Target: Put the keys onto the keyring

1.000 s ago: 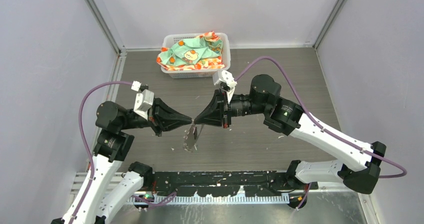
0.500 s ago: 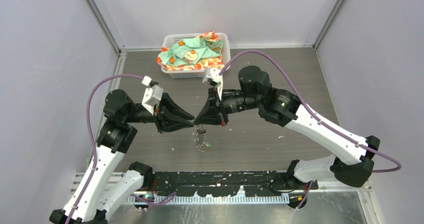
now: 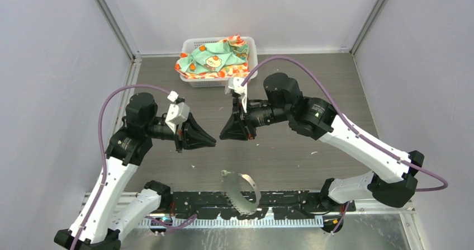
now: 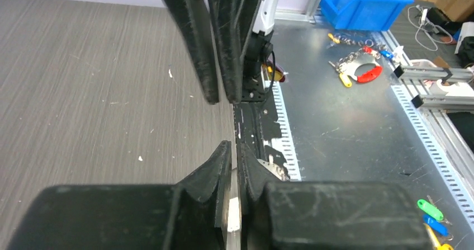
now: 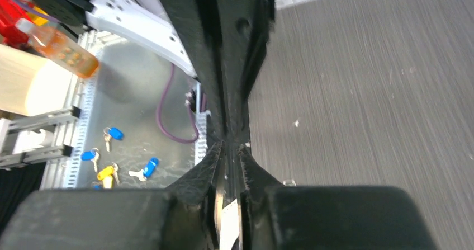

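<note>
Zero keys visibly threaded — task seemingly unfinished.
Left gripper (image 3: 214, 142) and right gripper (image 3: 222, 135) pinched almost shut on nothing, tips near each other; keyring (image 3: 241, 191) loose at table's near edge — apart from both.

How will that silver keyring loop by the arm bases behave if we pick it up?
Probably stiff: the keyring is a thin metal band in a rigid loop. It is likely light for its width, so a nudge may slide it. Its toothed edge might snag on pickup.
</note>
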### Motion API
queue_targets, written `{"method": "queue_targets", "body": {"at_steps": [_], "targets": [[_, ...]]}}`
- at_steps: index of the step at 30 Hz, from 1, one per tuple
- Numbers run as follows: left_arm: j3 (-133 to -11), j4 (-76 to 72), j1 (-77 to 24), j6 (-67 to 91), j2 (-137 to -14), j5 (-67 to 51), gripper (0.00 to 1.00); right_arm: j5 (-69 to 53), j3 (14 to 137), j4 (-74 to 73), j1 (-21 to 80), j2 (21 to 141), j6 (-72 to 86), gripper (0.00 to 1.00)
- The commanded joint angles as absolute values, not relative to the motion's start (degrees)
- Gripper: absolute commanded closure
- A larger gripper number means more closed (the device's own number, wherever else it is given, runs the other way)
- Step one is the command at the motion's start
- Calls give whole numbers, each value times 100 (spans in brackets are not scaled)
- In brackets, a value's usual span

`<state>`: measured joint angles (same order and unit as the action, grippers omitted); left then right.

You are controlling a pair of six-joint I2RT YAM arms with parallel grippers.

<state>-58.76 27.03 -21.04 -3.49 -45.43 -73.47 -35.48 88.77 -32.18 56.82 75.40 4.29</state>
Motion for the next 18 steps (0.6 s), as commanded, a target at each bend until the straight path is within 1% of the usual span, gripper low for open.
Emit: {"method": "queue_targets", "body": {"at_steps": [1,2,3,4,5,6,8,10,12,15,18], "targets": [[-5967,4814,-2117,-2467,-4588,-7191,80,-2747,8052,-2975,5679,7139,337,75],[-5915,5270,-2118,-3126,-4600,-7149,70,-2420,7746,-2848,5680,7003,464,70],[-5836,5733,-2118,-3738,-4611,-7081,65,-2120,7430,-2750,5679,6876,585,68],[-5744,6054,-2118,-4311,-4622,-6994,60,-1801,7103,-2719,5682,6744,700,61],[-5646,6244,-2125,-4732,-4642,-6883,55,-1546,6805,-2656,5685,6612,905,56],[-5551,6284,-2145,-4958,-4676,-6768,52,-1322,6455,-2552,5680,6481,1146,53],[-5447,6323,-2235,-5311,-4817,-6623,50,-998,5865,-2444,5689,6239,1704,50],[-5405,6491,-2468,-6002,-5106,-6434,49,-730,5429,-2651,5703,6054,2253,49],[-5392,6299,-2679,-6111,-5399,-6117,49,-549,5019,-2932,5849,5908,2764,46],[-5536,6514,-2689,-6529,-5802,-6120,51,-508,4405,-3067,6323,5766,3500,43],[-5395,6755,-2689,-7181,-5844,-6197,50,-761,3772,-2805,6787,5750,4343,43]]}}
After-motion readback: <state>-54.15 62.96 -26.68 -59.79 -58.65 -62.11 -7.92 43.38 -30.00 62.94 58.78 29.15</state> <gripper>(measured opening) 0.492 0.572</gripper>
